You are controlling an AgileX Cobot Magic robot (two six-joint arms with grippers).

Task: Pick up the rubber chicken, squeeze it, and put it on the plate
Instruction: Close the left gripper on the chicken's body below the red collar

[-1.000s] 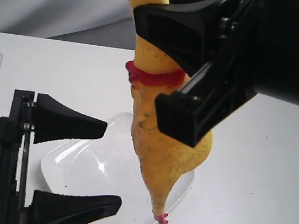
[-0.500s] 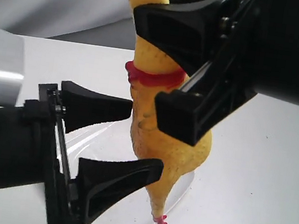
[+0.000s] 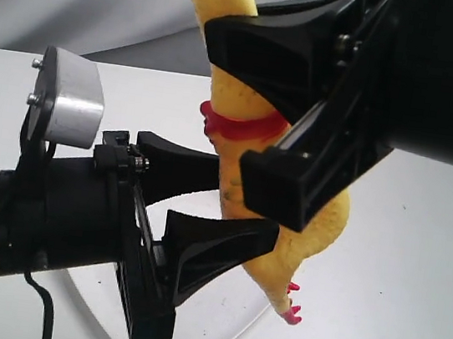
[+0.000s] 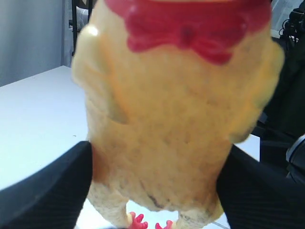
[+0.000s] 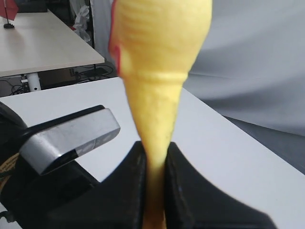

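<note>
The rubber chicken (image 3: pixel 315 232) hangs tilted above the plate (image 3: pixel 211 336), its red feet low and swung to the right. My right gripper (image 3: pixel 228 98) is shut on its neck just above the red band. In the right wrist view the neck (image 5: pixel 159 47) is pinched thin between the jaws (image 5: pixel 155 162). From the left, my left gripper (image 3: pixel 247 202) reaches in. Its black fingers (image 4: pixel 47 191) press both flanks of the belly (image 4: pixel 176 129). The head is out of view at the top.
The white table (image 3: pixel 398 269) runs under everything, with a grey backdrop behind. The left arm's silver camera mount (image 3: pixel 67 105) sits close to the chicken. A second table with clutter (image 5: pixel 43 43) stands beyond this one.
My left gripper has risen and moved right, and its fingers have narrowed onto the chicken's belly. The chicken's lower end has swung right. My right gripper has kept its hold on the neck.
</note>
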